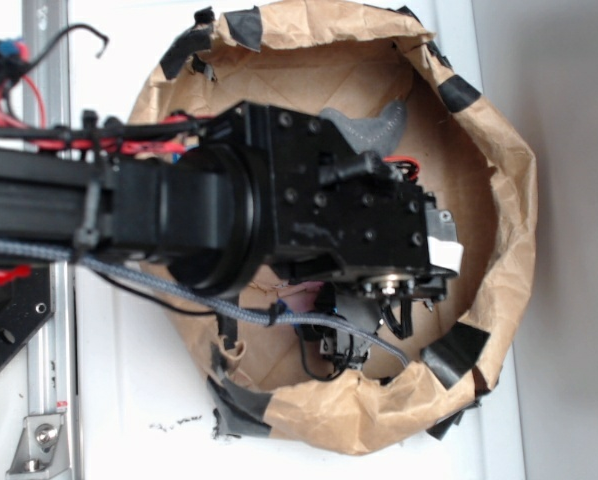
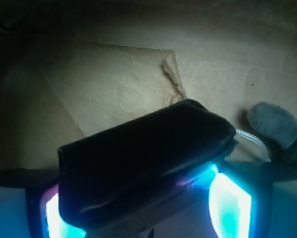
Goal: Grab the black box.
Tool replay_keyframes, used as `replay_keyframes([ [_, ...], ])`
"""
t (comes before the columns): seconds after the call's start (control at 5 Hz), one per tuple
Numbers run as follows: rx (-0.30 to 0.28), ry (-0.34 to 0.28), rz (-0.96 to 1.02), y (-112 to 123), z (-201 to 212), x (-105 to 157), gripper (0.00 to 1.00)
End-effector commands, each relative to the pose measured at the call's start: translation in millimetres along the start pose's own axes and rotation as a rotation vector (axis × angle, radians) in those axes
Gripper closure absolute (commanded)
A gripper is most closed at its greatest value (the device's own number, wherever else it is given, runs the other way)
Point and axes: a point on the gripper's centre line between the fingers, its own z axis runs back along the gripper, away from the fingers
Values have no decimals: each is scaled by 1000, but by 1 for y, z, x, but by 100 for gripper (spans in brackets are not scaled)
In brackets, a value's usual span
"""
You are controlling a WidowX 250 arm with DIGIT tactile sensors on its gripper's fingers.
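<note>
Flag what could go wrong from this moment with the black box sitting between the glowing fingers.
1. The black box lies tilted across the gripper, so it may twist or slip out if lifted.
2. A grey fabric object and a white cord sit close beside the right finger and could snag.
3. The exterior view hides the box behind the arm, so the grip cannot be confirmed there.

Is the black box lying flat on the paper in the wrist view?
No, the black box sits tilted between the lit jaws, raised off the brown paper.
</note>
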Motion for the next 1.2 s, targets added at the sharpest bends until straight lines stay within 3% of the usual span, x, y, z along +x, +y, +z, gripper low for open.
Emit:
replay_keyframes([
  [0.0, -50, -133, 112, 15, 86, -17, 100],
  [0.2, 29, -129, 256, 29, 111, -36, 100],
  [0.4, 22, -102, 338, 30, 133, -43, 100],
  [0.6, 24, -30, 324, 23, 117, -24, 96],
  [0.8, 96, -28, 317, 21, 71, -2, 0],
  [1.0, 155, -122, 393, 24, 47, 8, 0],
])
